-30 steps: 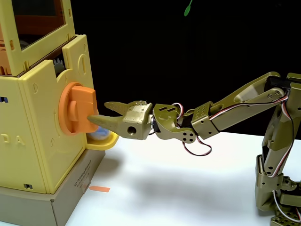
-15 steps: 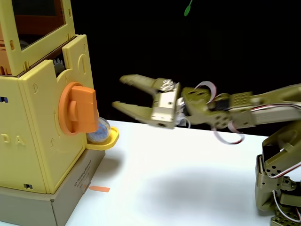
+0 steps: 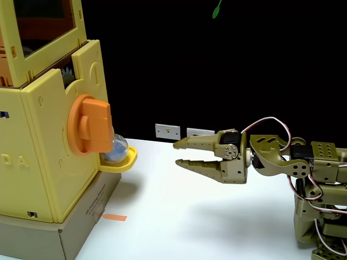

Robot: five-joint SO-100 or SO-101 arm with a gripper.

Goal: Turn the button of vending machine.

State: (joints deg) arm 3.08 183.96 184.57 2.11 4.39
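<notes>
Beside yellow plastic vending machine (image 3: 43, 162), barred orange button (image 3: 89, 125) (round), tool (image 3: 176, 153) agape

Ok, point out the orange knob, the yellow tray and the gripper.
orange knob (image 3: 93, 126), fixed view, on the raised bar across the disc.
yellow tray (image 3: 123, 162), fixed view, on its rounded front rim.
gripper (image 3: 177, 153), fixed view, midway between the tips of its two parted fingers.

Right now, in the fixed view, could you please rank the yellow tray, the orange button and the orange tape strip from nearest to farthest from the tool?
From the tool:
1. Yellow tray, to its left under the button.
2. Orange button, higher on the machine's side.
3. Tape strip, low by the cardboard base; close to the button's rank.
</notes>
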